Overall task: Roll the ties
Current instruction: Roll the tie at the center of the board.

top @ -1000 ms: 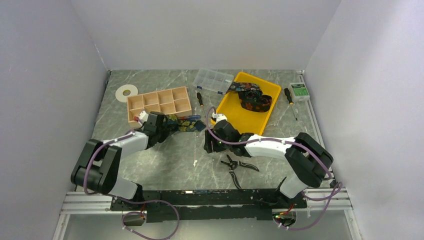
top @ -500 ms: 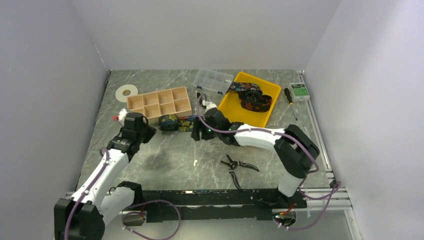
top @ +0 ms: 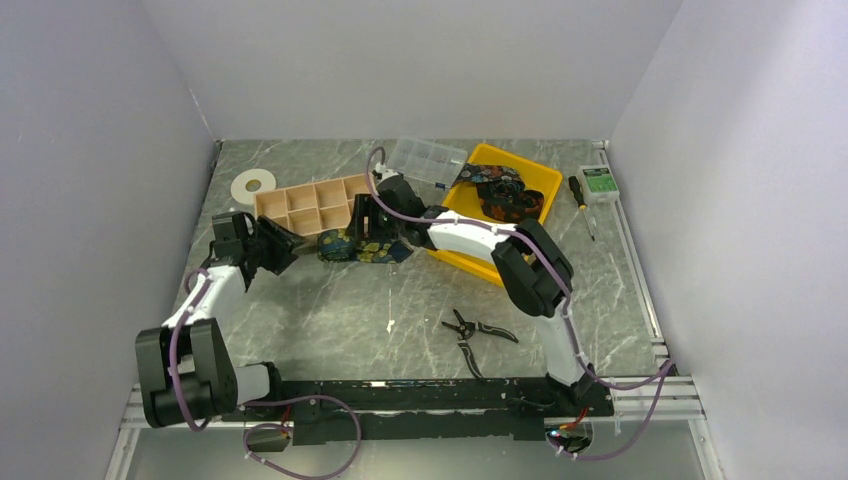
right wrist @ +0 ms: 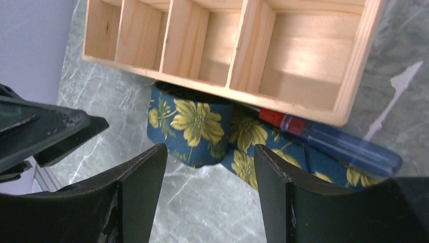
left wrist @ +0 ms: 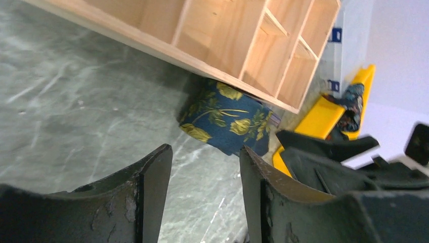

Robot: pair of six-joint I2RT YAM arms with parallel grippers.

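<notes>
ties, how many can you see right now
2: a part-rolled tie by the wooden organizer; a coiled tie in the yellow tray, whose heap may hide more.

- The grey, marble-veined table [top: 330, 310] filled the middle of the top view between pale walls.
- A white tape roll [top: 253, 185] lay at its upper left.
- Just right of the roll sat a wooden compartment box [top: 305, 208].
- A coiled tie [top: 338, 245], navy with yellow flowers, lay against the box's lower edge, its loose end trailing right.
- A clear plastic organiser [top: 428, 160] lay at upper centre, touching a yellow tray [top: 540, 178].
- A screwdriver [top: 581, 204] and a small green-topped box [top: 599, 181] lay at the upper right.
- Black-handled pliers [top: 478, 332] lay lower centre, with a white scrap [top: 390, 325] to their left.
</notes>
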